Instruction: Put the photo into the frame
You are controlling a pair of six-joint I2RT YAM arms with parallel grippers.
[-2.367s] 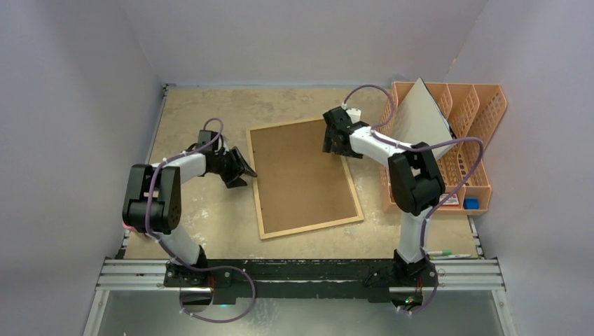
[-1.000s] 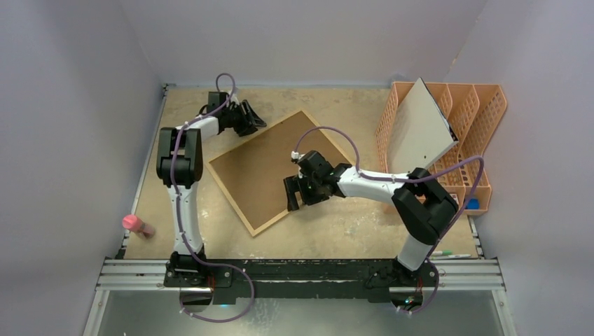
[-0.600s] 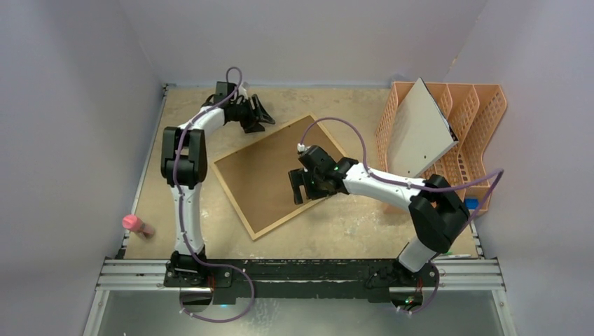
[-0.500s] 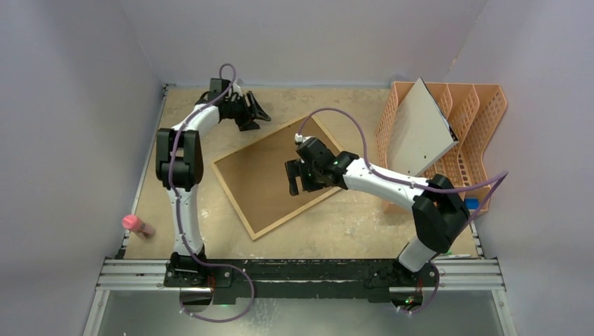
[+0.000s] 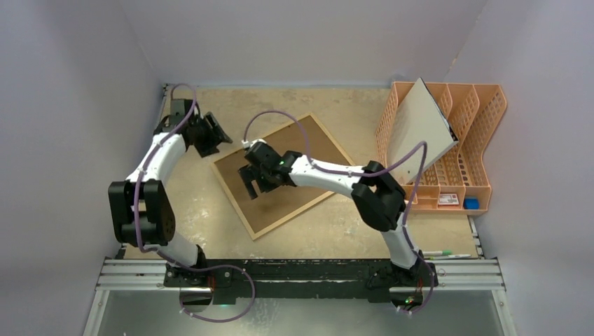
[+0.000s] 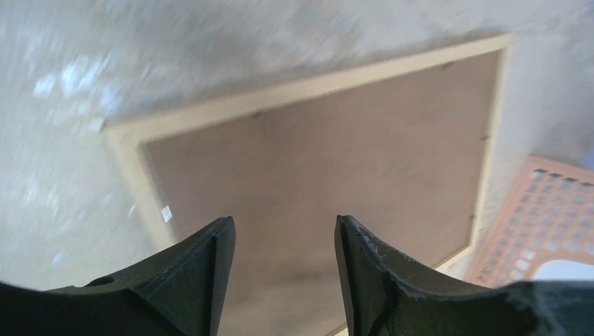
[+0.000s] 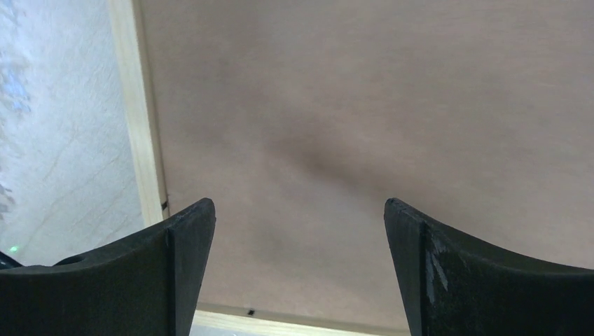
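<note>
As the frame (image 5: 312,150) lies back-up, right hand (image 5: 251,184) gapes above it, left hand (image 5: 221,137) gapes beside its edge.

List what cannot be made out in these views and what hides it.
No view shows the photo; in the top view the grey-white board hides the orange rack's slot behind it.
Every view: the frame lies back up, its front unseen.
Top view: the right arm covers the frame's middle.
Left wrist view: blur smears the frame's rim marks.
Top view: the rack's card is too small to read.
</note>
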